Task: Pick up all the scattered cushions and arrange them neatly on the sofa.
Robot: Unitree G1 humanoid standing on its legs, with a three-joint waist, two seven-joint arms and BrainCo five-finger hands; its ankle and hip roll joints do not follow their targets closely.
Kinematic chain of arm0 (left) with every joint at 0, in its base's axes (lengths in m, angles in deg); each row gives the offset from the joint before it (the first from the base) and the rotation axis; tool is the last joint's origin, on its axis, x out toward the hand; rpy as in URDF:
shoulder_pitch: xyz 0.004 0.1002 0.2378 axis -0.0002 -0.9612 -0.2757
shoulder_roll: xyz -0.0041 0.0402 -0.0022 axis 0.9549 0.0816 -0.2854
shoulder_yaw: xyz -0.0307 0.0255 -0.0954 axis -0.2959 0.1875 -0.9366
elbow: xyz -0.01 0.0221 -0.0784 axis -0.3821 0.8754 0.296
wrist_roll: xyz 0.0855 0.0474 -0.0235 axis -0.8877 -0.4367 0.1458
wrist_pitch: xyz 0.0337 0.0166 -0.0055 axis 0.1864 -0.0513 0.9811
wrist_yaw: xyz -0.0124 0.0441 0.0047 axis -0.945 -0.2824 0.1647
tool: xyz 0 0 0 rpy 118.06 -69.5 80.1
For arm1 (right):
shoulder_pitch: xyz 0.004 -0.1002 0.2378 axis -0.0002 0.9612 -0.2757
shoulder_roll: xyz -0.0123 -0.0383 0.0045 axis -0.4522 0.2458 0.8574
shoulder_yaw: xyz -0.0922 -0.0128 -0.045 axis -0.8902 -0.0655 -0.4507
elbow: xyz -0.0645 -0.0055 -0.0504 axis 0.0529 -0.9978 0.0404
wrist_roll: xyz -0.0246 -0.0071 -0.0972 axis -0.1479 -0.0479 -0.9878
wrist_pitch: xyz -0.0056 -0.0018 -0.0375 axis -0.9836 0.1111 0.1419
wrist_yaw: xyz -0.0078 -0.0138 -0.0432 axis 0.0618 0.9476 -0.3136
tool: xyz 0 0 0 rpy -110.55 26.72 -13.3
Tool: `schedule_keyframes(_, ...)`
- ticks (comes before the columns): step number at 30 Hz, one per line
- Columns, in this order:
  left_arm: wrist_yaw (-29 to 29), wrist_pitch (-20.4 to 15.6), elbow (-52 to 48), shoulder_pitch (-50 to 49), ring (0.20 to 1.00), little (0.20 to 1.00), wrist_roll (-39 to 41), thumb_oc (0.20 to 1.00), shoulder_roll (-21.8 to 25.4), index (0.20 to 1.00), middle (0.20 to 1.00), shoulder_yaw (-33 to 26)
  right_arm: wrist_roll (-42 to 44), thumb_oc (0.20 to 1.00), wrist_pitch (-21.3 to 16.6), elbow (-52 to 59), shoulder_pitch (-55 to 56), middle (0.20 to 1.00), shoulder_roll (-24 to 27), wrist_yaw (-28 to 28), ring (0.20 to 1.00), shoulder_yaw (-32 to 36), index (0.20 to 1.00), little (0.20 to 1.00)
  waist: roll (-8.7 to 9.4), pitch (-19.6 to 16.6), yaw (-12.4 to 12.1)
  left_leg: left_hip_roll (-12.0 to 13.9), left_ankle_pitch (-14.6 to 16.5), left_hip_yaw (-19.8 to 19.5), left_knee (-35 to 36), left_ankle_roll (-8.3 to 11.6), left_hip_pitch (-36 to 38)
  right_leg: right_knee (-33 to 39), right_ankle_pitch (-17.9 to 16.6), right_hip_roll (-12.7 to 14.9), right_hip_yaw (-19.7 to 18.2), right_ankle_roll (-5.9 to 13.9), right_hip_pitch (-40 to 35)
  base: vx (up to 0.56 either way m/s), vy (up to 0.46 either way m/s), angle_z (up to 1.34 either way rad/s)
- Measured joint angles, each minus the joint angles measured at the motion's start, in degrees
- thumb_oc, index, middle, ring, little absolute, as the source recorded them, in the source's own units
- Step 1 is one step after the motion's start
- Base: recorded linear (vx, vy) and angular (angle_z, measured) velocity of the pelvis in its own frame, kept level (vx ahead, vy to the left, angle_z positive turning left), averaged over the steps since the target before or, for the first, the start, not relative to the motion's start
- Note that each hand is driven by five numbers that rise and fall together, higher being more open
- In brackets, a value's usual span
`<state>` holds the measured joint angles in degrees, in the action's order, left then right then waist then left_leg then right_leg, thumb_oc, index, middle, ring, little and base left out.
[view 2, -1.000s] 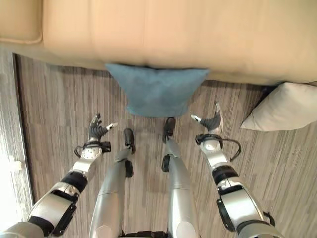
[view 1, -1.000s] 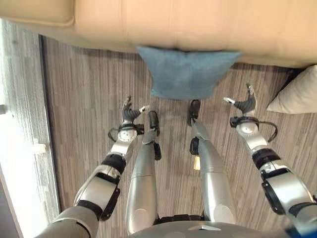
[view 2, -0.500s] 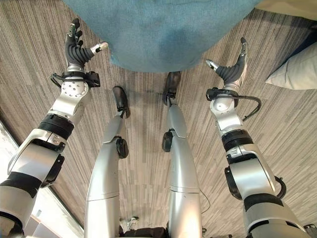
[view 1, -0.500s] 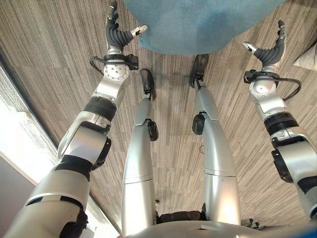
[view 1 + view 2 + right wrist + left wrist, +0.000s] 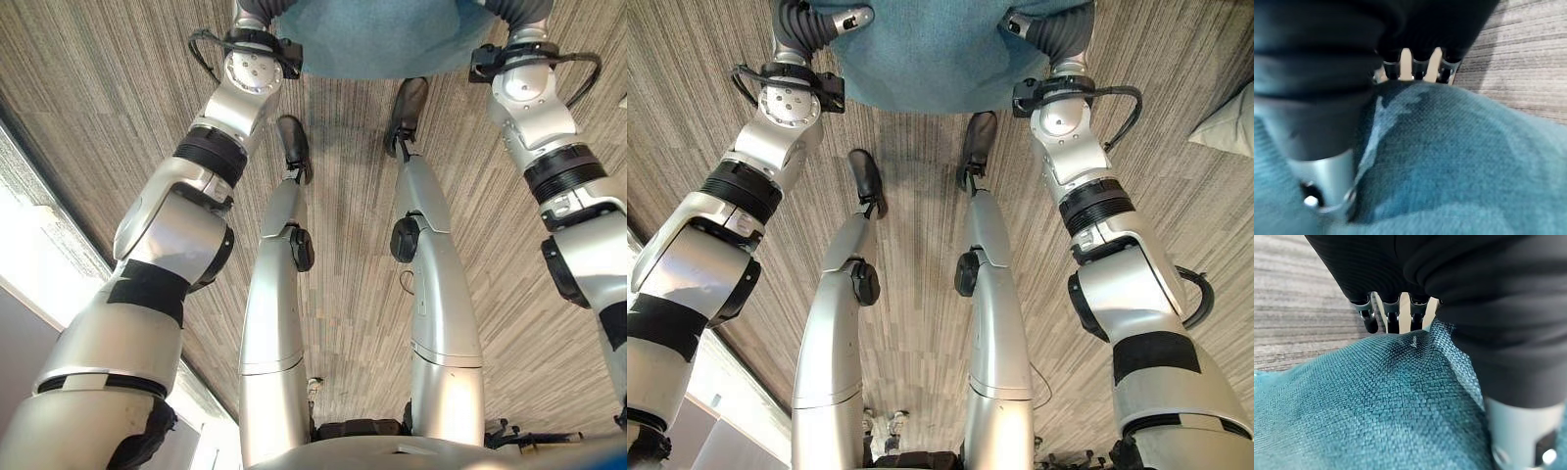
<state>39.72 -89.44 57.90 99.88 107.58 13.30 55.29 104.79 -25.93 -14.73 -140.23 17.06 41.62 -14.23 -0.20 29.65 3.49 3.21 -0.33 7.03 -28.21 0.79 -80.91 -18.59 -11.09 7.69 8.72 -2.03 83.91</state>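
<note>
A teal cushion (image 5: 921,59) lies on the floor straight ahead, running past the far edge of the eye views. My left hand (image 5: 808,24) is against its left side and my right hand (image 5: 1053,29) against its right side. Each thumb rests on the cushion's top face. In the left wrist view the cushion (image 5: 1376,406) bulges up between the thumb and the straight fingers (image 5: 1393,316), whose dark tips meet its edge. The right wrist view shows the same: the cushion (image 5: 1449,147) sits against straight fingers (image 5: 1418,66). Both hands are open.
A pale cushion (image 5: 1229,122) lies on the floor at the right edge. Striped grey-brown wood flooring (image 5: 705,59) spreads all round. A bright strip runs along the lower left.
The camera has dipped further, so the sofa has left the views. Both hands have moved forward and inward from beside the teal cushion to touch its two sides, thumbs on top.
</note>
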Motion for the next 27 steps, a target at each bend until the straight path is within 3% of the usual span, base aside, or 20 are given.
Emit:
schedule_keyframes(1,-1.61,0.06,-1.02,-0.05,0.200,0.200,0.54,0.200,-0.77,0.200,0.200,-1.24,0.00,0.200,0.53,0.89,0.00,0.200,-1.30,-1.26,0.200,0.85,0.200,0.200,0.00,0.00,-0.03,0.06,-0.25,-0.04,0.12,0.05,0.09,-0.07,-0.09,-0.04,0.00,0.00,-0.01,0.00,-0.066,0.02)
schedule_keyframes(5,-2.76,-0.16,-14.29,-13.28,0.200,0.200,3.03,0.200,-0.60,0.200,0.200,-8.81,-1.27,0.200,1.45,9.32,10.38,0.200,-3.84,-1.74,0.200,4.59,0.200,0.200,-0.08,-0.97,-0.03,-0.07,-1.87,-0.08,4.65,0.65,7.82,2.21,-0.19,-0.44,0.11,-0.28,-6.78,-0.01,-0.036,0.05)
schedule_keyframes(6,-2.98,-0.48,-17.31,-18.15,0.200,0.200,3.00,0.200,-1.32,0.200,0.200,-8.98,-2.67,0.200,1.41,12.34,15.17,0.200,-3.42,-1.74,0.200,5.06,0.200,0.200,-1.12,-6.17,0.00,-0.07,-1.56,-0.56,4.98,0.31,5.37,2.21,0.07,-0.50,0.30,0.24,-4.57,-0.03,-0.049,0.03)
schedule_keyframes(7,-2.91,-0.49,-21.38,-20.71,0.200,0.200,2.91,0.200,-1.41,0.200,0.200,-10.16,-2.92,0.200,1.40,16.41,18.13,0.200,-2.16,-1.51,0.200,6.64,0.200,0.200,-1.15,-6.18,-0.09,-0.08,-1.62,-0.67,5.23,0.36,5.94,2.44,0.09,-0.50,0.43,0.43,-5.12,-0.03,-0.043,0.08)
schedule_keyframes(8,-2.68,-0.52,-28.37,-26.05,0.200,0.200,2.37,0.200,-1.27,0.200,0.200,-12.00,-4.96,0.200,1.15,23.61,24.77,0.200,-1.52,-0.47,0.200,10.50,0.200,0.200,-1.19,-3.48,0.00,-0.16,-2.45,-1.40,7.36,1.18,11.49,3.88,0.13,-0.55,1.45,0.33,-10.79,-0.02,-0.047,0.08)
schedule_keyframes(9,-2.58,-0.57,-29.48,-28.50,0.200,0.200,2.07,0.200,-1.70,0.200,0.200,-12.02,-5.05,0.200,0.89,24.91,27.68,0.200,-1.90,-0.37,0.200,10.81,0.200,0.200,-1.22,-3.25,0.01,-0.26,-2.77,-1.44,9.07,1.32,14.60,5.02,0.04,-0.67,1.60,0.21,-13.75,-0.01,-0.035,0.05)
schedule_keyframes(10,-2.49,-1.35,-30.17,-33.61,0.200,0.200,0.23,0.200,-2.98,0.200,0.200,-12.57,-6.17,0.200,-0.52,25.00,32.42,0.200,-3.73,-0.29,0.200,11.22,0.200,0.200,-1.22,-8.65,-0.01,-0.33,-2.23,-1.49,10.02,1.64,15.45,5.00,0.96,-0.67,1.50,1.09,-14.20,0.00,0.000,0.00)
schedule_keyframes(11,-2.07,-2.47,-32.57,-37.64,0.200,0.200,-0.24,0.200,-4.41,0.200,0.200,-13.12,-7.19,0.200,-1.56,25.61,35.57,0.200,-4.74,-0.14,0.200,11.24,0.200,0.200,-1.26,-11.78,0.09,-0.31,-1.86,-1.68,10.10,1.47,16.51,4.30,1.85,-0.64,1.63,1.56,-14.84,-0.01,-0.074,-0.01)
schedule_keyframes(12,-2.11,-2.80,-32.21,-36.90,0.200,0.200,-0.23,0.200,-5.31,0.200,0.200,-13.60,-7.17,0.200,-1.71,25.32,34.89,0.200,-5.06,-0.53,0.200,11.68,0.200,0.200,-1.26,-11.93,0.17,-0.39,-1.85,-1.76,9.96,1.46,16.74,4.29,1.85,-0.63,1.70,1.55,-15.23,0.02,-0.088,-0.01)
schedule_keyframes(13,-2.08,-2.01,-33.71,-37.41,0.200,0.200,-0.20,0.200,-5.25,0.200,0.200,-14.02,-7.01,0.200,-0.88,26.11,34.49,0.200,-5.18,-0.49,0.200,12.11,0.200,0.200,-1.40,-10.89,-0.47,0.05,-1.32,-1.75,8.96,0.95,17.39,2.80,2.07,-0.51,2.29,0.96,-16.07,0.08,-0.092,0.13)
schedule_keyframes(14,-0.94,-1.57,-47.66,-46.65,0.200,0.200,-1.76,0.200,-4.76,0.200,0.200,-17.55,-7.22,0.200,-0.51,36.19,40.16,0.200,-3.36,0.06,0.200,14.12,0.200,0.200,-1.56,-0.82,0.36,-0.36,1.21,-3.36,5.44,1.29,26.06,-3.90,5.62,1.01,3.49,-1.10,-23.40,0.08,-0.017,0.28)
schedule_keyframes(15,0.62,-1.43,-48.79,-58.34,0.200,0.200,-3.72,0.200,-5.78,0.200,0.200,-17.12,-7.27,0.200,-0.66,38.63,50.47,0.200,-5.70,1.64,0.200,13.65,0.200,0.200,-1.39,-1.11,0.21,-0.28,1.20,-4.03,10.45,2.62,37.96,-0.92,8.10,0.16,4.36,-1.55,-34.85,0.09,-0.013,0.24)
schedule_keyframes(16,0.76,-1.81,-46.80,-64.38,0.200,0.200,-4.08,0.200,-6.07,0.200,0.200,-15.01,-7.43,0.200,-1.23,37.67,55.77,0.200,-8.12,2.00,0.200,11.18,0.200,0.200,-0.51,-11.86,-0.29,-0.51,0.93,-4.29,13.05,3.25,37.27,0.93,8.72,-0.42,4.20,-0.62,-33.62,0.06,-0.015,0.10)
schedule_keyframes(17,0.81,-3.95,-44.32,-65.86,0.200,0.200,-4.70,0.200,-6.17,0.200,0.200,-15.25,-8.61,0.200,-4.22,36.94,58.30,0.200,-10.46,3.09,0.200,10.58,0.200,0.200,-0.68,-20.67,-0.89,0.07,0.18,-4.46,16.76,3.38,40.35,3.46,8.92,-1.09,4.58,0.68,-36.46,0.09,-0.026,-0.10)
schedule_keyframes(18,0.89,-4.29,-44.95,-65.85,0.200,0.200,-4.75,0.200,-6.20,0.200,0.200,-15.81,-8.62,0.200,-4.25,37.50,59.07,0.200,-12.08,3.60,0.200,11.17,0.200,0.200,-0.40,-22.66,-0.94,0.36,-0.36,-4.74,19.11,3.41,43.91,5.82,8.21,-1.64,4.81,1.78,-40.13,0.17,-0.011,-0.01)
schedule_keyframes(19,0.97,-4.30,-45.03,-67.60,0.200,0.200,-5.40,0.200,-7.12,0.200,0.200,-15.18,-8.63,0.200,-4.31,38.23,63.02,0.200,-12.85,3.80,0.200,11.30,0.200,0.200,-0.46,-23.76,-0.81,0.31,-2.72,-4.75,26.25,2.99,54.11,9.73,7.52,-2.13,5.53,2.10,-48.90,0.18,-0.009,0.00)
schedule_keyframes(20,1.81,-4.99,-46.63,-71.76,0.200,0.200,-6.96,0.200,-6.94,0.200,0.200,-14.70,-8.58,0.200,-4.47,38.83,67.43,0.200,-13.14,4.71,0.200,11.26,0.200,0.200,-0.45,-26.97,-0.01,0.52,-2.92,-4.67,28.16,2.89,58.41,12.09,6.96,-2.45,6.30,2.12,-53.72,0.26,-0.007,0.06)
schedule_keyframes(23,3.16,-5.05,-47.93,-78.67,0.200,0.200,-7.00,0.200,-6.14,0.200,0.200,-13.49,-8.61,0.200,-4.05,41.42,75.07,0.200,-12.05,7.67,0.200,11.45,0.200,0.200,-0.55,-27.45,0.05,0.97,-2.20,-4.49,31.63,2.93,70.41,17.33,7.12,-3.67,6.62,2.74,-66.71,0.25,-0.038,0.06)
schedule_keyframes(27,5.11,-4.86,-48.02,-82.57,0.200,0.200,-6.96,0.200,-4.74,0.200,0.200,-13.49,-8.83,0.200,-3.48,41.51,78.55,0.200,-11.72,10.99,0.200,11.96,0.200,0.200,0.27,-28.88,0.12,1.19,-1.88,-4.29,33.53,3.36,76.73,23.59,5.69,-4.76,6.69,4.00,-74.87,0.11,-0.040,-0.02)
